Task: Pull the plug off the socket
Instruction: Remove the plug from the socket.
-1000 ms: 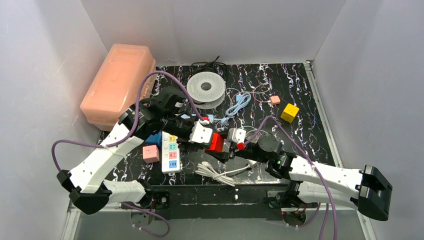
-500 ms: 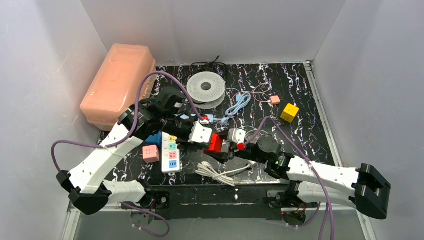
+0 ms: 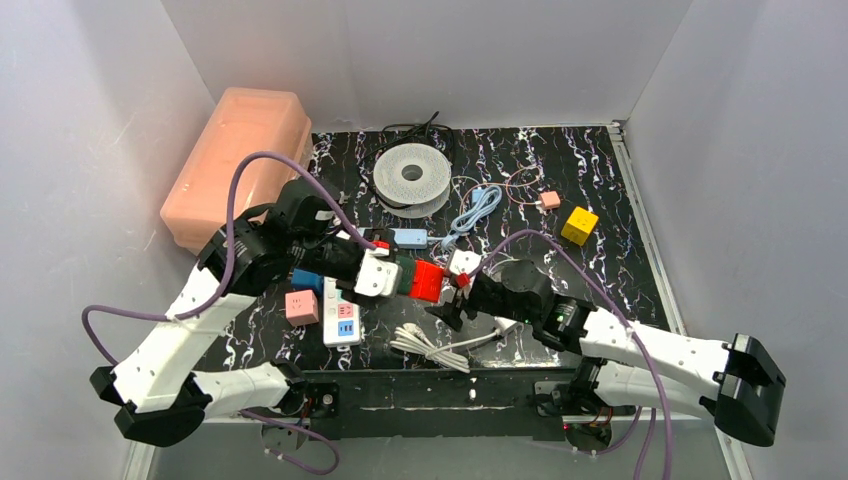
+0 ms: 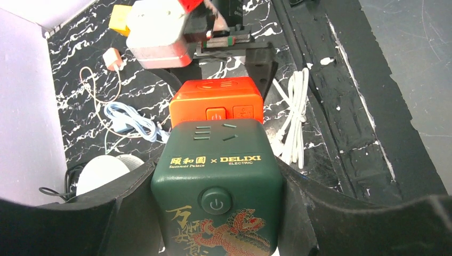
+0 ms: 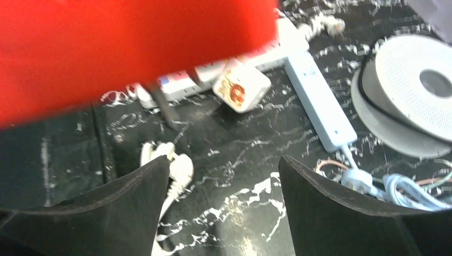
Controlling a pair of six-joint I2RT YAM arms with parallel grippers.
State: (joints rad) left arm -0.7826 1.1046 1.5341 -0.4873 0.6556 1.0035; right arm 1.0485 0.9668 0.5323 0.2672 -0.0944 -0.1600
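Observation:
My left gripper is shut on a dark green cube socket with gold lettering and a round power button. An orange-red cube plug sits tight against the socket's far face, and I see no gap between them. From above, the red plug hangs over the middle of the table just right of the left gripper. My right gripper is below and beside the plug, open. In the right wrist view the plug is a red blur above the empty right gripper.
Under the arms lie a white power strip with coloured sockets, a pink cube and a coiled white cable. At the back are a white spool, a light blue cable, a yellow cube and a pink box.
The right gripper has opened wider, let go of the red plug and dropped below it. The left arm has drawn left, carrying the green socket and red plug with it.

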